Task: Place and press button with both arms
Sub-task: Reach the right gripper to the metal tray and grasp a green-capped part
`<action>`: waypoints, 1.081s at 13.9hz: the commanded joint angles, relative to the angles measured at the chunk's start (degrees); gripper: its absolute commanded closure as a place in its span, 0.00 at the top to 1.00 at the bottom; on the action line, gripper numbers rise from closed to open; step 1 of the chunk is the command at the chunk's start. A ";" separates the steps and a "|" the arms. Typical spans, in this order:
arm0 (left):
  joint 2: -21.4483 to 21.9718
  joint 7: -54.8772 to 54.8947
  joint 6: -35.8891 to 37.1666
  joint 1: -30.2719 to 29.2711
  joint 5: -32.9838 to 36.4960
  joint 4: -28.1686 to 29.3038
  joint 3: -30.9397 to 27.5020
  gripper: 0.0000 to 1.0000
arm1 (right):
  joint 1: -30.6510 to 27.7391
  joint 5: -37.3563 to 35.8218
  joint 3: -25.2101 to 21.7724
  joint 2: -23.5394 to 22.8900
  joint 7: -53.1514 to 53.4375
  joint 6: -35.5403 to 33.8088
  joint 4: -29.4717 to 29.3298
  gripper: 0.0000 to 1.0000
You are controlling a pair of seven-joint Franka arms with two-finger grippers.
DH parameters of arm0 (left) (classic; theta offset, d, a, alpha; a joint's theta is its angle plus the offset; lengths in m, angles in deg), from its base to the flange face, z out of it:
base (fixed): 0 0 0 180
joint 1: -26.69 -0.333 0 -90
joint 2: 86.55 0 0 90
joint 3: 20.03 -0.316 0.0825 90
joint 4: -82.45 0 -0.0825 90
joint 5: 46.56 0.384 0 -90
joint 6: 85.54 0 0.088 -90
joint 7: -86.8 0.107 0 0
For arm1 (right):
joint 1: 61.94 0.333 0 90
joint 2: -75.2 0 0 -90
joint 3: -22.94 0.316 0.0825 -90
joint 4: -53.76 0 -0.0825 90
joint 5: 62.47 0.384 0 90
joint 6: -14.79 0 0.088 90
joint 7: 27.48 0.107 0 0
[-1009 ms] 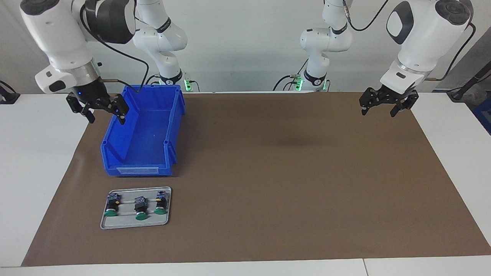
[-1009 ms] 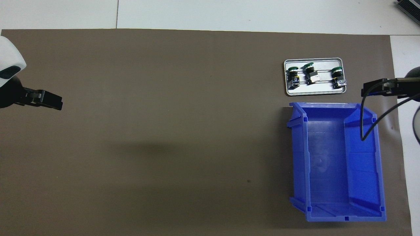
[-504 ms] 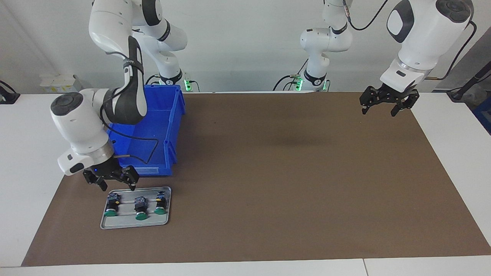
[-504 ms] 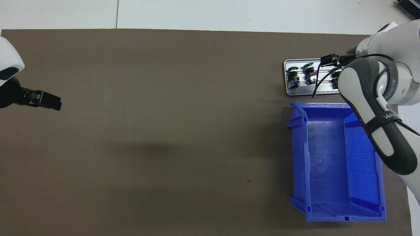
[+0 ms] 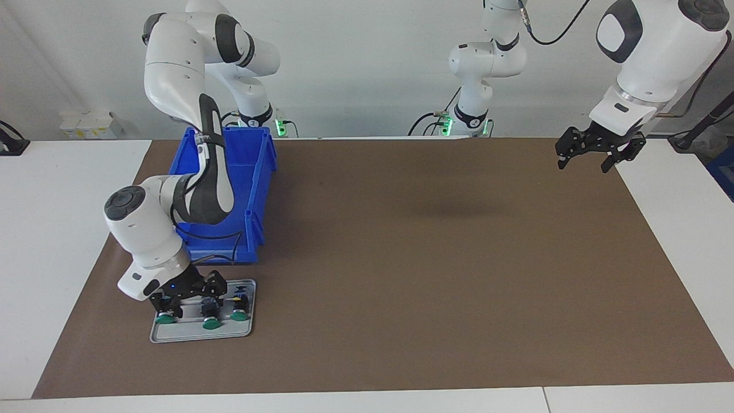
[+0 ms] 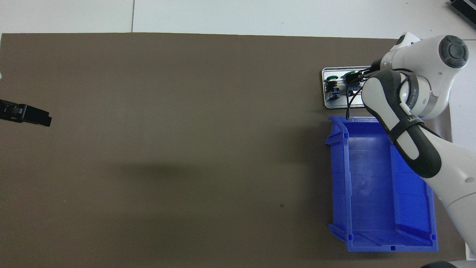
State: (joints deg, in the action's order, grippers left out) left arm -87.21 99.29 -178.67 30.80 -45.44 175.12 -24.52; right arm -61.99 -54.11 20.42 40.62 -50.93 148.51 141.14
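Three green-capped buttons lie in a row on a small grey tray [image 5: 200,338]: one at the right arm's end [image 5: 165,319], one in the middle [image 5: 211,323], one at the other end [image 5: 239,315]. My right gripper [image 5: 187,298] is open and low over the tray, its fingers spread above the first two buttons; I cannot tell if it touches them. In the overhead view two buttons show [image 6: 332,82] [image 6: 351,76] and the right arm hides the third. My left gripper [image 5: 596,156] [image 6: 26,114] is open and empty, in the air over the mat's left side.
A blue open bin [image 5: 255,172] [image 6: 372,186] stands right beside the tray, nearer to the robots; the right arm passes over it. A brown mat [image 5: 430,275] covers the table.
The right arm swung from beside the blue bin out and down onto the tray of buttons. The left gripper drifted a little toward the left arm's end of the table.
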 commanded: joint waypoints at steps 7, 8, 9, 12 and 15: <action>1.98 0.44 0.85 0.90 0.64 1.02 1.41 1.00 | -1.09 1.49 1.11 0.83 -6.60 5.51 5.96 0.26; 1.99 0.26 0.93 1.16 0.64 1.11 1.59 1.00 | -1.09 1.49 1.11 0.83 -6.43 5.59 5.96 0.06; 2.07 0.17 0.94 1.34 0.64 1.28 1.68 1.00 | -1.09 1.49 1.11 0.83 -6.25 5.68 5.87 0.00; 2.25 0.35 0.67 0.99 0.64 1.55 1.68 1.00 | -0.75 1.32 0.85 1.18 -3.45 4.19 3.77 0.00; 2.25 0.17 0.85 0.28 0.64 1.55 1.41 1.00 | -0.04 -0.70 -0.03 1.88 9.61 -5.09 -2.37 0.00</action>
State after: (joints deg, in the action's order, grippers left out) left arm -86.55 99.34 -178.15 31.49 -45.44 175.14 -22.98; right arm -62.03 -54.15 20.41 41.21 -48.82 149.89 142.71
